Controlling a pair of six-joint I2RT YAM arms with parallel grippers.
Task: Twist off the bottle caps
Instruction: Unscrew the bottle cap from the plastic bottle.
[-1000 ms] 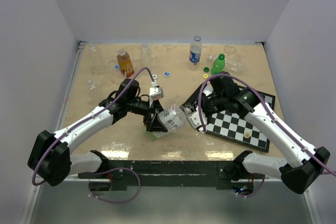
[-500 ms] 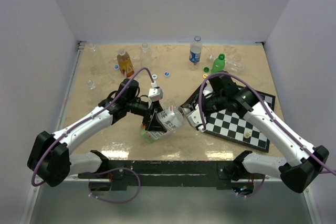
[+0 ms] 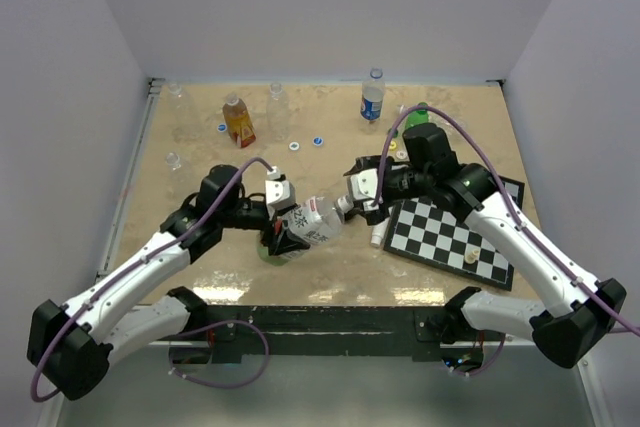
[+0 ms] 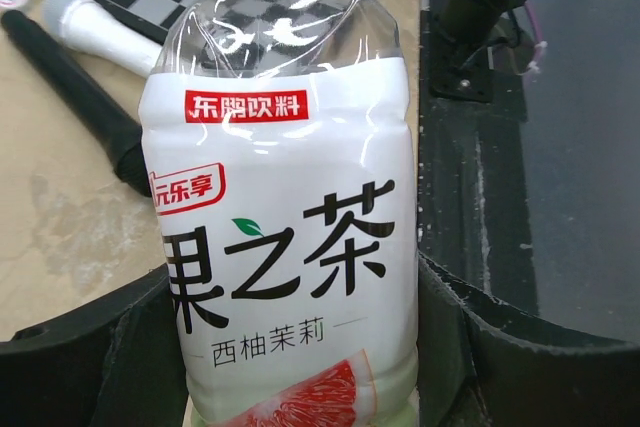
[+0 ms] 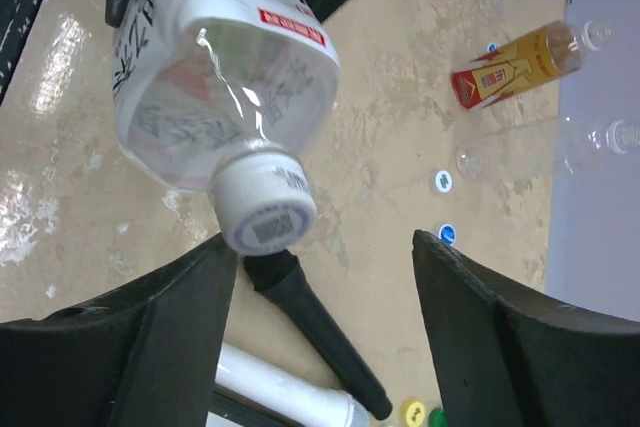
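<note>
A table with a beige, marbled top lies under both the left gripper and the right gripper. Ahead of them, a plain white back wall rises from the table's far edge. A white left wall stands outward of the left gripper, and a white right wall outward of the right one. Behind both grippers a black rail runs along the near edge, with grey floor past it. Light glares off the tabletop just before that rail.
</note>
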